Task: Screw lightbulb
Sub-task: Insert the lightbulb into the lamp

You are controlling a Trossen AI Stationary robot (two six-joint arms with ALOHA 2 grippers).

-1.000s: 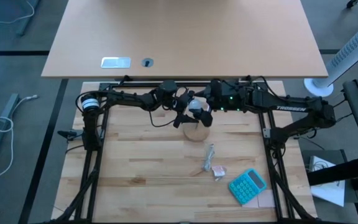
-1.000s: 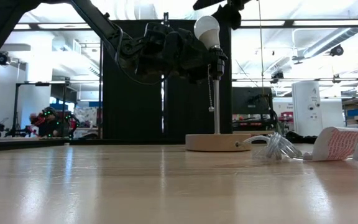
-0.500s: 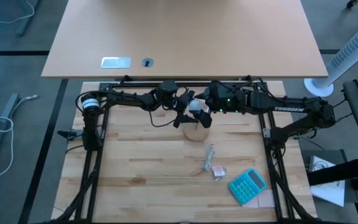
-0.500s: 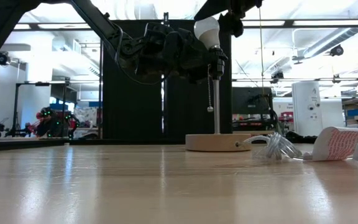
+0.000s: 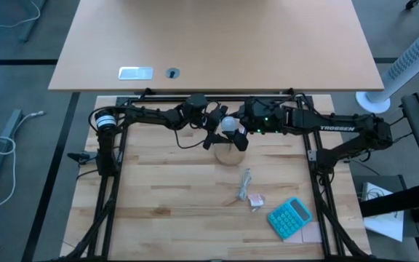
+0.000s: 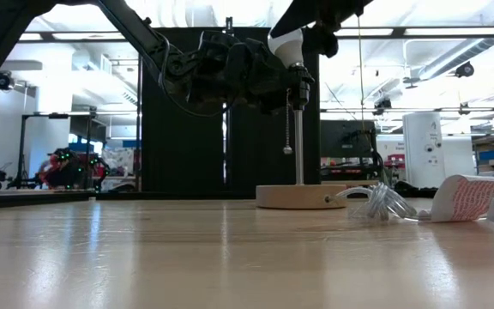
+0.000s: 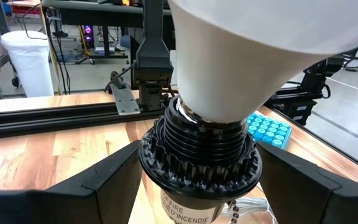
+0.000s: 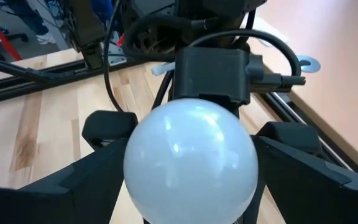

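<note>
A lamp stands upright on its tan wooden disc (image 5: 229,155) (image 6: 301,196), and a thin pole carries a black ribbed socket (image 7: 197,155). The white lightbulb (image 8: 190,155) (image 5: 228,124) (image 6: 288,47) sits neck-down in that socket. My left gripper (image 7: 197,180) (image 5: 225,135) is part open around the socket. My right gripper (image 8: 190,168) (image 6: 316,21) is open and reaches in from the right, above the lamp. Its fingers (image 8: 98,168) stand on either side of the bulb's round head; whether they touch it I cannot tell. My left gripper has the socket's ribbed black collar (image 7: 151,163) between its two fingers, not yet pinched, one on each side, just under the bulb's neck. The fingers come in about level from the table's far left. The lamp stays upright with its disc on the table.
A crumpled clear wrapper with cord (image 5: 247,185) (image 6: 384,204), a small printed packet (image 5: 255,200) and a teal calculator (image 5: 289,217) lie near and to the right of the lamp. A pull chain (image 6: 288,129) hangs from the socket. The near left of the table is bare wood.
My right gripper has come down over the lightbulb: in the low view it now covers the bulb's top, which stood free a second ago. The lamp and my left gripper have kept still.
</note>
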